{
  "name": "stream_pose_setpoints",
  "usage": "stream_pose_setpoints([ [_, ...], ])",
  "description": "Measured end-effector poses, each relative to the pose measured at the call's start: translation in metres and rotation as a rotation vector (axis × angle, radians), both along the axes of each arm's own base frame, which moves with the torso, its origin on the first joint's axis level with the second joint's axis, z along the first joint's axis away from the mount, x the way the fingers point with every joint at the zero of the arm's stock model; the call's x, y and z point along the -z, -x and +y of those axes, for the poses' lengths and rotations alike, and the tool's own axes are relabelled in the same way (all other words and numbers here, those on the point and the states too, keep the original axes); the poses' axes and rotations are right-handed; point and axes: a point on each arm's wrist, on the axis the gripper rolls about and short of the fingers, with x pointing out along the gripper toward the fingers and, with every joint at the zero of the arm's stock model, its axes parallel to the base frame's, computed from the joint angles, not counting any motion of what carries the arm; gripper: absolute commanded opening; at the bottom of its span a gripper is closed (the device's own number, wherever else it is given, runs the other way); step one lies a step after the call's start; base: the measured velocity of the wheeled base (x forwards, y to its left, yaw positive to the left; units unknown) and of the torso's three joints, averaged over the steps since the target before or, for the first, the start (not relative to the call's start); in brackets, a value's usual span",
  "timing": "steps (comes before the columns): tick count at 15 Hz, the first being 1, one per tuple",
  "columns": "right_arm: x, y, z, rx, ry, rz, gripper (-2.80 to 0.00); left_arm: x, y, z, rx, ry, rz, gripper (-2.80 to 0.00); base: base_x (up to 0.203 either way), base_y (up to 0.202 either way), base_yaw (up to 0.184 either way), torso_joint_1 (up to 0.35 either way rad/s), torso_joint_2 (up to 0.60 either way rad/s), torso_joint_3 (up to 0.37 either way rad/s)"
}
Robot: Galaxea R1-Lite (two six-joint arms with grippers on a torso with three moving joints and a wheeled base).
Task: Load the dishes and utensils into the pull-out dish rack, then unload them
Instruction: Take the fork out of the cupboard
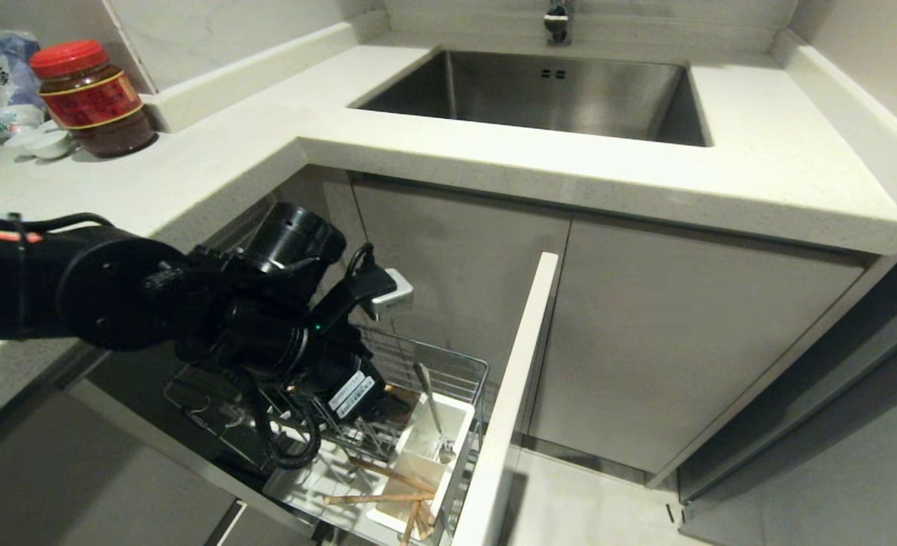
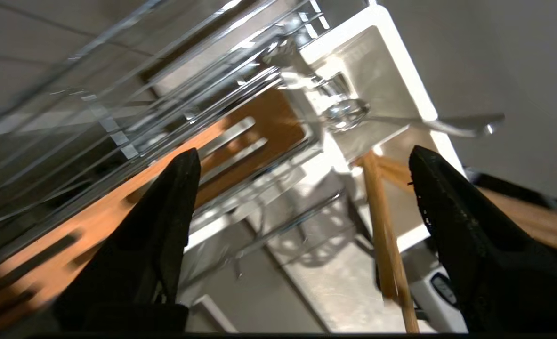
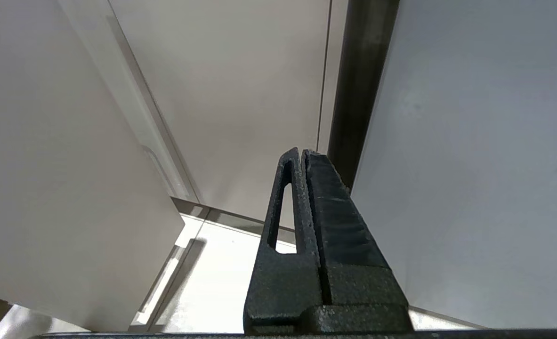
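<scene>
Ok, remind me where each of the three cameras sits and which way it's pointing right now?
Head: up on the robot, looking down at the sink and the pull-out dish rack; the left arm crosses it.
Left wrist: behind the open left gripper, looking into the rack at the spoon, chopsticks and wooden bar.
Right wrist: behind the shut right gripper, facing blank cabinet panels and floor.
Head and left wrist share the rack, spoon, chopsticks and utensil box.

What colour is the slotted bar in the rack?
Orange-brown wood; the slotted bar shows best in the left wrist view.
</scene>
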Motion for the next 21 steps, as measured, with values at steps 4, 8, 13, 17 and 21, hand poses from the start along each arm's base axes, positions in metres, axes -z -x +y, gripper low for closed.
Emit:
stream_pose_setpoints([
  [4, 0.000, 0.000, 0.000, 0.000, 0.000, 0.000, -2.80, 0.023, -0.028, -0.009, 0.034, 0.051, 0.088, 0.00, 0.000, 0.000, 0.000, 0.000, 0.00, 0.000],
  [8, 0.000, 0.000, 0.000, 0.000, 0.000, 0.000, -2.80, 0.039, -0.055, -0.008, 0.030, 0.134, 0.097, 0.00, 0.000, 0.000, 0.000, 0.000, 0.00, 0.000],
  [13, 0.000, 0.000, 0.000, 0.000, 0.000, 0.000, -2.80, 0.049, -0.076, -0.006, 0.047, 0.245, 0.119, 0.00, 0.000, 0.000, 0.000, 0.000, 0.00, 0.000],
  [17, 0.000, 0.000, 0.000, 0.001, 0.000, 0.000, -2.80, 0.056, -0.084, -0.009, 0.051, 0.288, 0.138, 0.00, 0.000, 0.000, 0.000, 0.000, 0.00, 0.000],
  [21, 0.000, 0.000, 0.000, 0.000, 0.000, 0.000, -2.80, 0.060, -0.087, -0.011, 0.050, 0.286, 0.149, -2.80, 0.000, 0.000, 0.000, 0.000, 0.00, 0.000],
])
